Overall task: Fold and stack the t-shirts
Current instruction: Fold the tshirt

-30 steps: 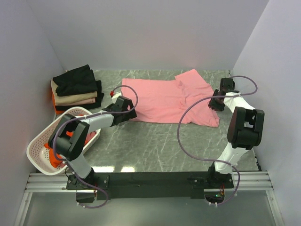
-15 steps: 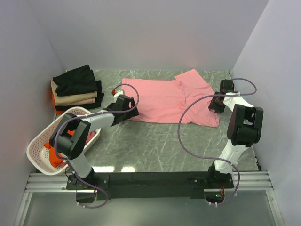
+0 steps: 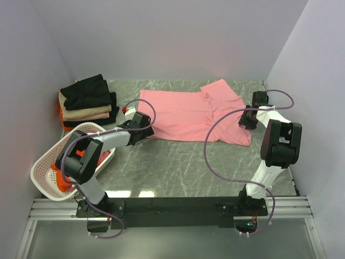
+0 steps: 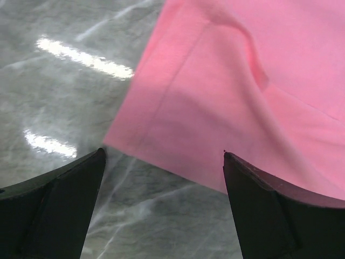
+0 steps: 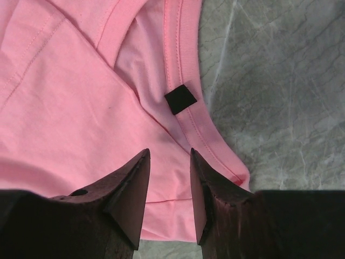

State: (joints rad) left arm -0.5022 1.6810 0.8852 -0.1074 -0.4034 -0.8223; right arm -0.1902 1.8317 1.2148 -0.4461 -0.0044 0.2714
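The table (image 3: 178, 167) carries one pink t-shirt (image 3: 183, 113) spread flat across its far middle, not yet folded, with a fold of cloth rumpled toward its right side. At the far left sits the stack of folded shirts (image 3: 89, 102), black on top, beige under it and orange-red showing at the left edge. The white basket (image 3: 40, 164) at the near left holds more orange-red cloth (image 3: 62, 181).

Your left tool (image 3: 141, 125) has slid a little left and nearer over the last second, and now sits over the pink shirt's near-left corner. From the wrist, its jaws stand wide apart astride that corner and hold nothing. This looks like lining up for a corner grab.

Your right tool (image 3: 248, 116) has barely shifted. It hovers at the shirt's right edge with its jaws about half closed, and the cloth showing in the narrow gap lies flat, so nothing looks gripped. Just ahead of its fingertips (image 5: 137, 167) is the collar with its small black label (image 5: 180, 99).

I judge the first fold has not begun, and both corners still need gripping.
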